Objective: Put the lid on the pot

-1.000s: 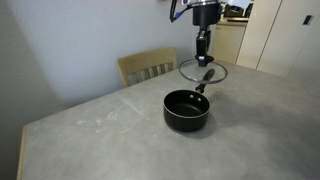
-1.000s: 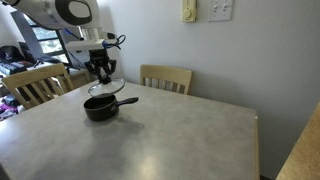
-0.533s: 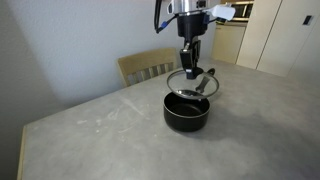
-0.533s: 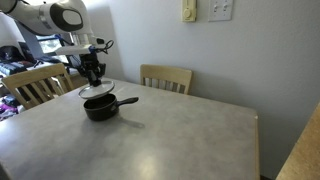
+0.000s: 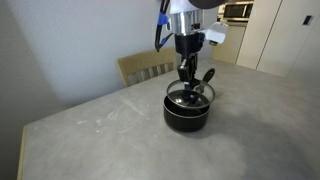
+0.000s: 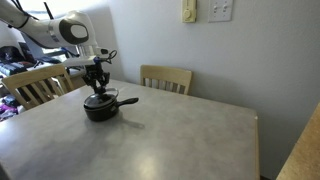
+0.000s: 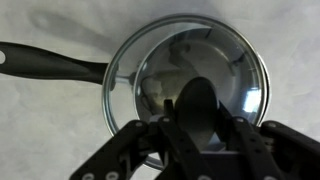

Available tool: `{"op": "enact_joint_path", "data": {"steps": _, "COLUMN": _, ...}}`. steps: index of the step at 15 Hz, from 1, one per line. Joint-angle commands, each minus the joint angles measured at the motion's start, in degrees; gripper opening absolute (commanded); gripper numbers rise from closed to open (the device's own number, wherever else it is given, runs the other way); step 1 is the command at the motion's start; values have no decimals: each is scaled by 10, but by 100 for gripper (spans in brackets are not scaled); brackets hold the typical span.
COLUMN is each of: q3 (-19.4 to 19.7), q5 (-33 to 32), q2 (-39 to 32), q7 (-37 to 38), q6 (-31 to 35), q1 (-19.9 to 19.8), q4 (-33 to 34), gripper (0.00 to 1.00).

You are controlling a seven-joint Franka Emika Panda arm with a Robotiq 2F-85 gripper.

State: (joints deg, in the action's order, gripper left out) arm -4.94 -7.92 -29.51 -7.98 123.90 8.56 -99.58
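The pincer (image 5: 187,81) stands straight down over the saucepan (image 5: 186,118), and its fingers look clamped on the small black knob at the centre of the glass lid (image 5: 176,98). The knob itself shows plainly between them.

The lid is tilted, its handle side raised above the saucepan's rim. In the wrist view its metal ring juts past the dark rim beneath on the handle side. It is not yet fully seated. The saucepan sits on the grey counter (image 5: 90,130), a little below the middle of the first exterior view.

I judge the task to be at its last step, the setting down. The next move calls for a small straight descent to close the gap. The fingers would then part and the arm rise cleanly, so the knob is not dragged sideways.

The saucepan's long handle (image 7: 45,63) runs nearly level to the left edge of the wrist view. In an exterior view the handle (image 6: 128,100) points right.
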Motion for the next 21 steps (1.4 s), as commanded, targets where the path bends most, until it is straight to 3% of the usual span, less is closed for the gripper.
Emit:
{"op": "enact_joint_path", "data": {"steps": 1, "q3": 4, "q5": -8, "q2": -32, "q7": -15, "q6": 16, "q1": -12, "q4": 37, "gripper": 15}}
{"op": "enact_joint_path", "data": {"steps": 9, "q3": -3, "q5": 9, "q2": -54, "q7": -14, "q6": -10, "q1": -14, "q4": 75, "gripper": 15}}
{"op": "enact_joint_path", "data": {"steps": 21, "q3": -10, "q5": 10, "q2": -30, "q7": 12, "q6": 2, "q1": -3, "q4": 39, "gripper": 15}}
